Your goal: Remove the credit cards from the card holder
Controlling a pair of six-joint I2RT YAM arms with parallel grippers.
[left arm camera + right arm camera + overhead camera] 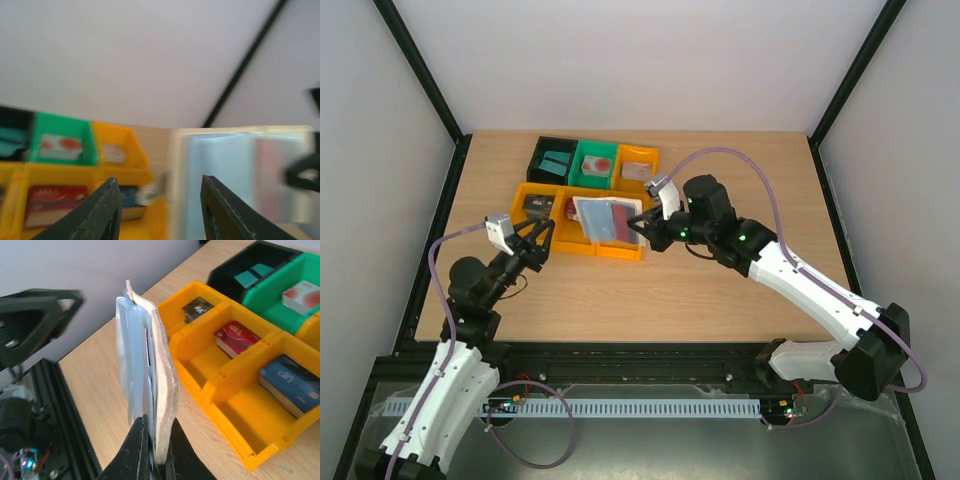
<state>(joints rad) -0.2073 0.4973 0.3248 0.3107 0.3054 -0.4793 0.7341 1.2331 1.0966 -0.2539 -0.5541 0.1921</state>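
The only lettering I can make out is on the cards lying in the orange bin. The red card carries white letters that look like "VIP", though the print is small and I would not swear to it. The blue card has similar white lettering. The black card bears a small pale mark I cannot read. A teal card lies in the black bin, and a white card with a red patch sits in the green bin.

The card holder is up in the air above the near compartments of the orange bin, clear of the worktop. It is tan on the outside, with pale grey-blue sleeves fanning open on the inside. From above, a reddish card shows in its pockets.

The right gripper is pinched tight on the holder's right edge, holding it upright. The left gripper stands just beside the holder with its fingers spread apart and nothing between them.
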